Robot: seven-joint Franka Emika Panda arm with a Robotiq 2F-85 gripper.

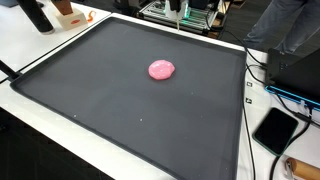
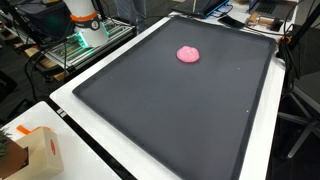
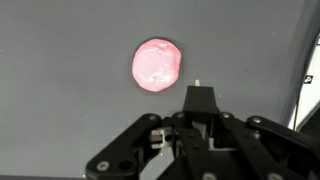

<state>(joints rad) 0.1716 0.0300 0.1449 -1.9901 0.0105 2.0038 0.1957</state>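
Gripper (image 3: 201,98) above dark mat (image 3: 60,100). Fingers: nearly closed, tips unclear. Pink blob (image 3: 156,66) just ahead-left of fingers, apart, flat on mat.

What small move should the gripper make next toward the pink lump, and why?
Probably slide the gripper forward until it is over the pink lump. In the wrist view the lump lies apart from it, up and to the left, alone on the dark mat, and the gripper looks nearly shut.
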